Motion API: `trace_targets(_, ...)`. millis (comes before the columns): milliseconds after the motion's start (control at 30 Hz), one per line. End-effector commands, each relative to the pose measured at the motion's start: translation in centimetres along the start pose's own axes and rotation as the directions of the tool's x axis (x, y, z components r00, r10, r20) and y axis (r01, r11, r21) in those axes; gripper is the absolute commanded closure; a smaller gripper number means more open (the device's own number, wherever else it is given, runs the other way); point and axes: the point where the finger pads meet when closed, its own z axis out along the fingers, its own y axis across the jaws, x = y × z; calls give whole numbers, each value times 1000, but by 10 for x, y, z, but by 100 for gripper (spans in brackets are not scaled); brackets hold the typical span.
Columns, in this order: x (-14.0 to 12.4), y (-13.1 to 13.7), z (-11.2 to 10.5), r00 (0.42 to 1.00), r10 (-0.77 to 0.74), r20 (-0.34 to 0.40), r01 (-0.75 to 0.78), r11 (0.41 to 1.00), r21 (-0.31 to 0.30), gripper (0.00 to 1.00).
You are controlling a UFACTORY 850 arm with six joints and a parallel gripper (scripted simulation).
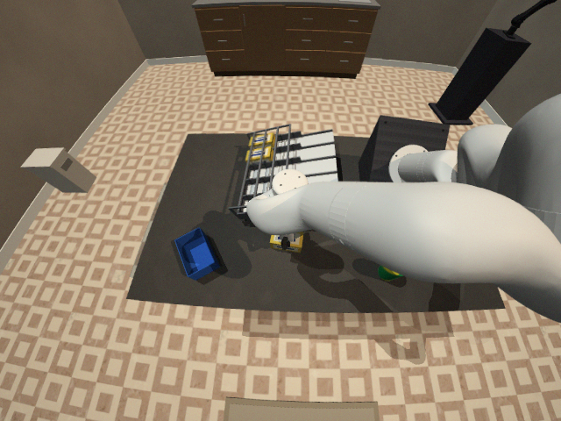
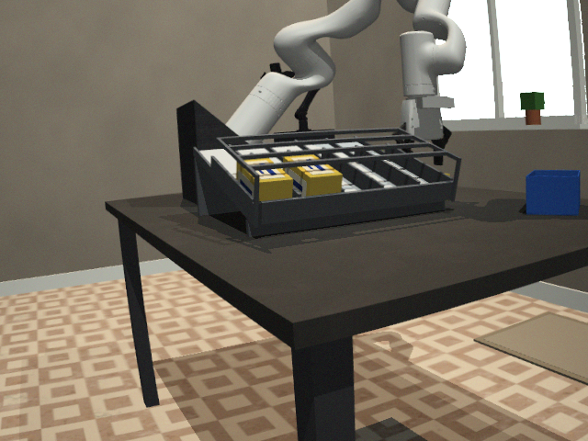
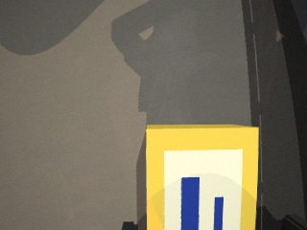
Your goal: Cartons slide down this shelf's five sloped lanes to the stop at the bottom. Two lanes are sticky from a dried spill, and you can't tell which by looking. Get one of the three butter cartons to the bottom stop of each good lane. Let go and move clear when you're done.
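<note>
Two yellow butter cartons [image 2: 264,179] [image 2: 314,174] rest side by side at the bottom stop of the dark sloped shelf [image 2: 327,180]; they also show at its far end in the overhead view [image 1: 259,146]. A third butter carton [image 1: 291,243] lies flat on the table beside the shelf and fills the lower part of the wrist view [image 3: 201,177]. My gripper [image 1: 285,243] is open and empty, low over this carton, with its fingers on either side. In the side view the gripper [image 2: 424,142] is behind the shelf's right end and its fingertips are hidden.
A blue bin [image 1: 195,253] stands on the table left of the carton. A green can [image 1: 389,273] lies to the right, partly hidden by my arm. A black block [image 1: 402,145] stands behind the shelf's high end.
</note>
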Motion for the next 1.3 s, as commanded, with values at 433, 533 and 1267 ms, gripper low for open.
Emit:
trace_targets(433,2,-1,55,1000,0,-1,0,1000,0,10)
trace_targets(533,2,-1,55,1000,0,-1,0,1000,0,10)
trace_targets(1267,2,-2,55,1000,0,-1,0,1000,1,100)
